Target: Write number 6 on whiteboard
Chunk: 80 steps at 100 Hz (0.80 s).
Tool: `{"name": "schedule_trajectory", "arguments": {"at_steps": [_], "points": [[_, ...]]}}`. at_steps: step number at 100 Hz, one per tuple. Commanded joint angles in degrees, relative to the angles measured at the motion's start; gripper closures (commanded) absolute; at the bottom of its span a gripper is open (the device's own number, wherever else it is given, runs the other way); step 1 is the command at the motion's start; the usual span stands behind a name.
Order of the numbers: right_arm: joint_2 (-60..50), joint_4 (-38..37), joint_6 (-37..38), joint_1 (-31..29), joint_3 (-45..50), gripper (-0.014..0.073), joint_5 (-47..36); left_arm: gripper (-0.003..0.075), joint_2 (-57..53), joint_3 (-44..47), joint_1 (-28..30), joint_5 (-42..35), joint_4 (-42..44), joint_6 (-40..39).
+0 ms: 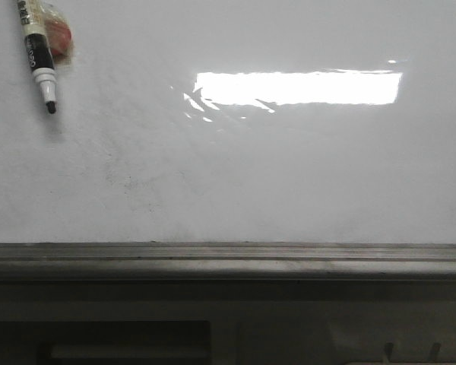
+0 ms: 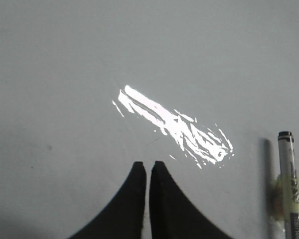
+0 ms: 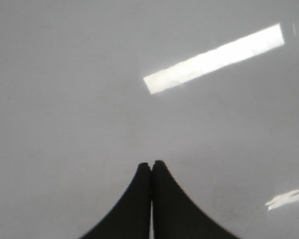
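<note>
Marker parked on a bare whiteboard, both grippers closed.

The whiteboard (image 1: pixel 235 175) fills the front view; no drawn 6 shows on it. A white-and-black marker (image 1: pixel 39 55) sits at 10 o'clock, beside a red blob (image 1: pixel 60 36). Left gripper (image 2: pixel 148 167) and right gripper (image 3: pixel 151 166) have fingers pressed together, holding nothing. A grey ledge (image 1: pixel 228 258) runs at 6 o'clock.

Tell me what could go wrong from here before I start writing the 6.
1. The marker lies uncapped at the whiteboard's far left corner, and neither arm holds it. The left gripper and right gripper both have their fingers closed, so a grasp attempt now would likely just push it.
2. The exposed tip may smear ink if nudged.
3. Glare on the glossy surface could hide thin strokes.
</note>
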Motion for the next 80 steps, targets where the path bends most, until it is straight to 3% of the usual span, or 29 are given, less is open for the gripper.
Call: {"name": "schedule_trajectory", "arguments": {"at_steps": [1,27,44,55,62,73,80], "points": [[-0.5,1.8,0.0,-0.4,-3.5,0.0643,0.9,0.0741,-1.9,-1.3,-0.5,-0.2,-3.9,-0.2],[13.2,-7.3,0.0,-0.4,-18.9,0.0638,19.9,0.0741,8.1,-19.4,-0.5,22.3,10.7,0.2],[23.6,-7.4,0.0,-0.4,-26.2,0.0638,26.0,0.074,17.8,-27.2,-0.5,30.0,7.6,8.0],[27.2,-6.6,0.0,-0.3,-28.1,0.0588,27.9,0.0716,22.4,-28.5,-0.5,30.3,-1.8,16.3],[28.2,-6.2,0.0,-0.3,-28.4,0.0456,28.0,0.0627,24.7,-28.5,-0.5,30.6,-10.8,25.8],[28.5,-5.8,0.0,-0.3,-28.5,0.0163,28.0,0.037,28.9,-28.5,-0.5,31.8,-23.0,36.2],[28.5,-5.7,0.0,-0.3,-28.5,0.0071,28.0,0.0234,31.8,-28.5,-0.6,32.6,-27.6,39.7]]}}
